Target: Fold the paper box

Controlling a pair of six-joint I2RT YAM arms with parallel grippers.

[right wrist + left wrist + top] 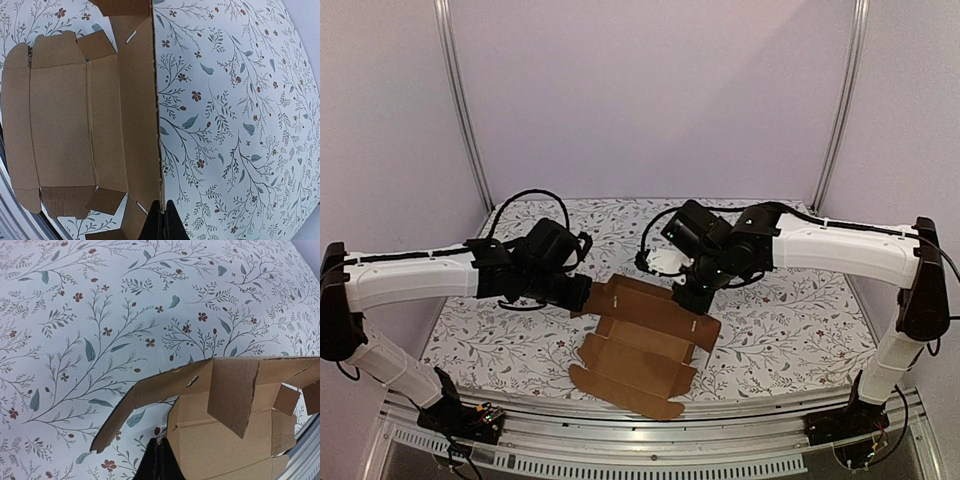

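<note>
Here we take the paper box (640, 350) as our landmark: a plain brown die-cut cardboard sheet with flaps and notches, partly folded. It lies on a white tablecloth (790, 320) printed with grey-green sprigs and small red flowers, midway between the two arms and just beyond the silver metal rail (740, 408) at the table's near edge.

At the box's left end we find the left gripper (578, 292), a black two-finger hand on a white arm (410, 280), meeting the far left corner of the card. From its wrist camera its dark fingers (149, 467) are pressed fully together, tips right against the edge of a brown panel. We cannot tell whether any card is caught between them. Above those fingers a long side flap lifts clear of the cloth and slants to the left.

In the middle, the box's floor panel lies flat with creases along its length. Its near flap spreads toward the rail. Its far long wall is raised, tilted rather than fully upright. Small end tabs stick out at both short ends.

At the box's right end, the right gripper (688, 300), also black and on a white arm (840, 250), sits on the far right corner of that raised wall. In its wrist view the fingers (152, 225) are closed tight. The wall's ragged top edge runs straight into the seam between them, so we read it as nipped on the card. To the right of the box there is only patterned cloth.
</note>
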